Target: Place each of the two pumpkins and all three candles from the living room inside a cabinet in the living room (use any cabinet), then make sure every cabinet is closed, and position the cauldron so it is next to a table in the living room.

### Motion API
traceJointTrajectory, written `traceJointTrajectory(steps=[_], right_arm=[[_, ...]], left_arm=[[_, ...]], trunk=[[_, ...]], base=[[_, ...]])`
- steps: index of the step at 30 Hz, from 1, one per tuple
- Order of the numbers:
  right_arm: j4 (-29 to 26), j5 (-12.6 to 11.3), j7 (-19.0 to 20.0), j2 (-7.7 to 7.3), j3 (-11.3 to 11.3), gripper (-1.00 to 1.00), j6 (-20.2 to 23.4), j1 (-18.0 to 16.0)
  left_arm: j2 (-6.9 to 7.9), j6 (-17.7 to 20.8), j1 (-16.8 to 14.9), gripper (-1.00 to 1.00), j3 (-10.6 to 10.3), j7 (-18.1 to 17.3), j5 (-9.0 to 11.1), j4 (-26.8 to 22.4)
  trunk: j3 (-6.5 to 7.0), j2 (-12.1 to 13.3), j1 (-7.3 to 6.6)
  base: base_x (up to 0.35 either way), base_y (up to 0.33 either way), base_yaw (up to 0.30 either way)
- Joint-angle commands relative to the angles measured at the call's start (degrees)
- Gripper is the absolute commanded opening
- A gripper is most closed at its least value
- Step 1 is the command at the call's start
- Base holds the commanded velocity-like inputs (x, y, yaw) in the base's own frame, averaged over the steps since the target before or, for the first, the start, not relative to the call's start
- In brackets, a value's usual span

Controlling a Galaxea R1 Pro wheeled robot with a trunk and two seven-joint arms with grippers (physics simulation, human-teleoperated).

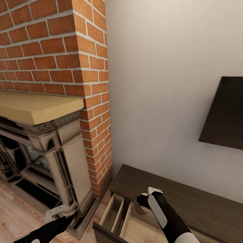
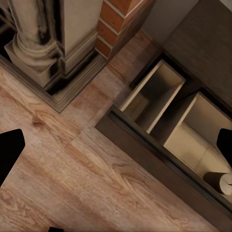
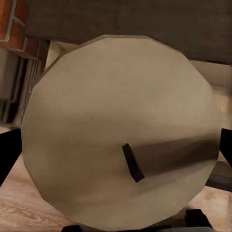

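A brick fireplace (image 1: 50,50) fills the head view from 9 to 12 o'clock, a pale wall (image 1: 162,84) runs beside it, and the black TV (image 1: 224,114) hangs at 3 o'clock. Below, toward 5 o'clock, the dark cabinet (image 1: 189,199) has a drawer (image 1: 118,216) pulled open over the plank floor (image 2: 72,183).

Our right gripper (image 1: 145,197) hangs over that drawer, clamped on a candle (image 3: 121,135) whose flat end and dark wick face the right wrist camera. Another candle (image 2: 220,181) appears to lie in the larger compartment already.

To finish well, we judge we should lower the candle well inside the compartment walls, clear of the divider and the candle already there, and release low so it doesn't roll out.

Our left gripper (image 1: 55,212) waits at 7 o'clock over the floor, fingers apart, holding nothing.
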Motion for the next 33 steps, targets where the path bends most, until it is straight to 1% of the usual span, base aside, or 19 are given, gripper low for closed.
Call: traceJointTrajectory(steps=[1,9,14,17,21,24,33], right_arm=[[-0.04,-0.66,-0.67,-0.02,0.14,-1.00,0.32,-0.07],[0.13,-0.59,-0.93,-0.03,0.14,-1.00,3.84,-0.17],[0.24,-0.56,-2.32,-0.03,0.14,-1.00,5.46,-0.25],[0.52,-0.39,-3.04,-0.89,-0.86,-1.00,4.84,-0.17],[0.52,-0.64,-3.04,-0.89,-2.15,-1.00,3.74,-0.17],[0.52,-0.64,-3.04,-0.89,-2.16,-1.00,2.85,-0.17],[0.52,-0.64,-3.04,-0.89,-2.16,-1.00,2.82,-0.17]], left_arm=[[0.01,0.19,0.00,1.00,-0.02,0.48,0.57,-0.09],[0.04,0.19,0.00,1.00,-0.03,0.49,0.54,-0.07],[0.01,0.19,0.00,1.00,-0.04,0.56,0.53,-0.07],[0.18,0.27,0.00,1.00,-0.17,0.56,0.69,0.08],[0.18,0.27,0.00,1.00,-0.17,0.56,0.69,0.08],[0.18,0.27,0.00,1.00,-0.17,0.56,0.69,0.08],[0.18,0.27,0.00,1.00,-0.17,0.56,0.69,0.08]], trunk=[[-0.27,-0.50,0.25],[-1.71,-3.71,2.00],[-2.60,-5.71,3.10],[-2.60,-5.70,3.09],[-2.60,-5.70,3.09],[-2.60,-5.70,3.09],[-2.60,-5.70,3.09]], base=[[0.000,0.000,0.000],[0.000,0.000,0.000],[0.000,0.000,0.000],[0.000,0.000,0.000],[0.000,0.000,0.000],[0.000,0.000,0.000],[0.000,0.000,0.000]])
